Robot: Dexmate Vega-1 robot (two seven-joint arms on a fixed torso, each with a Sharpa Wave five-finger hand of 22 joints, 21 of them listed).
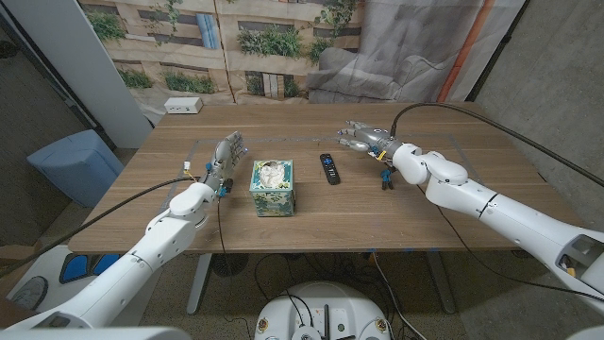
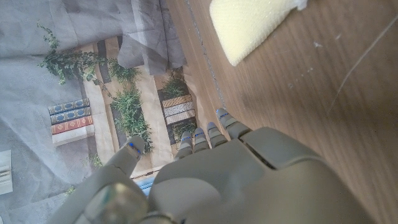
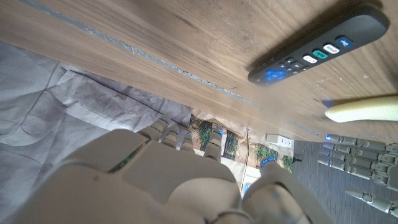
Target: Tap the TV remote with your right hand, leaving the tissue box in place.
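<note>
A black TV remote (image 1: pixel 328 169) lies on the wooden table (image 1: pixel 311 222), just right of the table's middle. My right hand (image 1: pixel 363 142) hovers a little behind and to the right of it, fingers spread and pointing left, holding nothing. The right wrist view looks past the palm of that hand (image 3: pixel 174 180) at the remote (image 3: pixel 320 43) on the wood. A patterned tissue box (image 1: pixel 272 187) stands left of the remote, with white tissue at its top. My left hand (image 1: pixel 224 159) stays left of the box, fingers apart and empty; the left wrist view shows its palm (image 2: pixel 249 180).
A white power strip (image 1: pixel 183 106) lies at the table's far left corner. Small blue-and-black clips (image 1: pixel 386 177) sit right of the remote under my right forearm. A blue bin (image 1: pixel 75 162) stands on the floor left of the table. A printed backdrop hangs behind.
</note>
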